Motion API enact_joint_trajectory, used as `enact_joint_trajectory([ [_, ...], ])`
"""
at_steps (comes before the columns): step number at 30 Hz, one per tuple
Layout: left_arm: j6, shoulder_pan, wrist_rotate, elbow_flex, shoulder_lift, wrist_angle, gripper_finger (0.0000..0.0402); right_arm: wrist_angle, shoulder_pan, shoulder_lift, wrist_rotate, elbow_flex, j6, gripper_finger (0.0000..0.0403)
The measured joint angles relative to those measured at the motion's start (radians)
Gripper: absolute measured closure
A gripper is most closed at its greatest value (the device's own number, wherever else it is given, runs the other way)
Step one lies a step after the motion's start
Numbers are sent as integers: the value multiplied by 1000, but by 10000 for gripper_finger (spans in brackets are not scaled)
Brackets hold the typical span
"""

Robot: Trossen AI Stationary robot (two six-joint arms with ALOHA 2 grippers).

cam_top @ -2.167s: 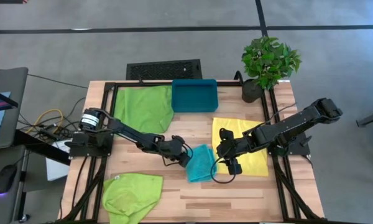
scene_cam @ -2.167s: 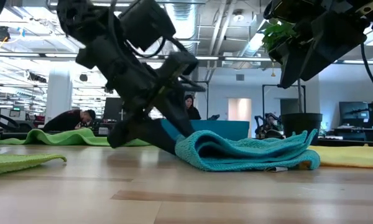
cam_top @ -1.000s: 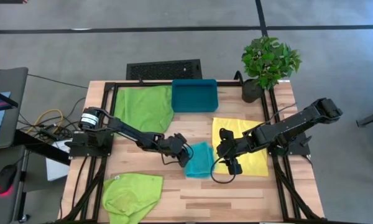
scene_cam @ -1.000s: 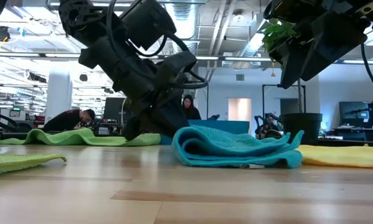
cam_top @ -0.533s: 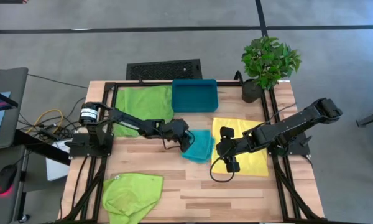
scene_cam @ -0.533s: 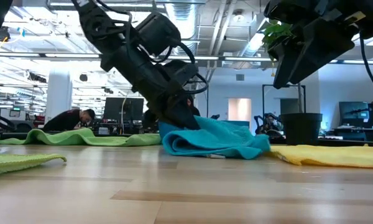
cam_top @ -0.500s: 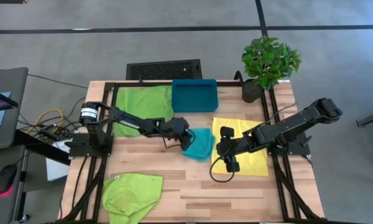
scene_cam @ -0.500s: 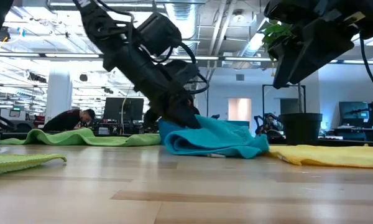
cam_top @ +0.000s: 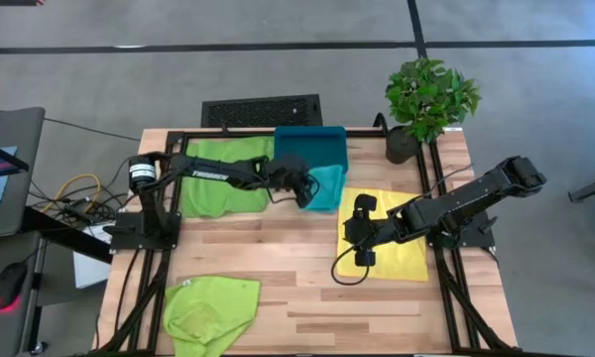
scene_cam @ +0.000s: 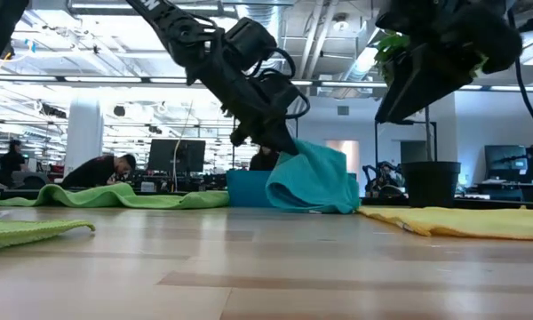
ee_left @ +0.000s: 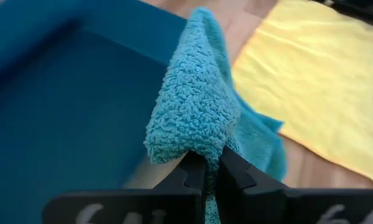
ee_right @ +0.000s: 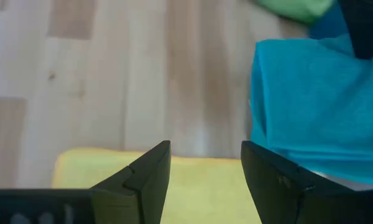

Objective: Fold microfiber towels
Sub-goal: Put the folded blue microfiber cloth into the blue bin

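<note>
The left gripper (cam_top: 299,188) is pinching a fold of the teal towel (cam_top: 324,188) just at the front edge of the teal bin (cam_top: 310,149), its jaws clamped together on the cloth; the towel is hanging bunched, partly over the bin's front rim; it could be slipping free or unfolding as it drops, since only a thin edge is being held; the right gripper (cam_top: 356,238) is hovering with fingers apart over the yellow towel (cam_top: 397,248), in front of the bin.
</note>
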Motion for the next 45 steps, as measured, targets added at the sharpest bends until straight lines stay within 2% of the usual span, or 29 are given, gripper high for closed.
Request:
enact_joint_trajectory([
  [4,46,35,0,59,0,-68,401,0,0,0,49,0,26,182],
  [20,73,160,0,264,-2,-212,401,0,0,0,52,0,39,182],
  [31,73,283,13,295,3,-237,401,0,0,0,52,0,39,182],
  [37,68,320,77,266,48,-256,401,0,0,0,74,0,39,182],
  [42,69,320,96,266,59,-209,401,-1,-9,0,75,0,39,182],
  [45,51,318,172,279,50,-172,401,-1,-15,0,75,0,38,182],
])
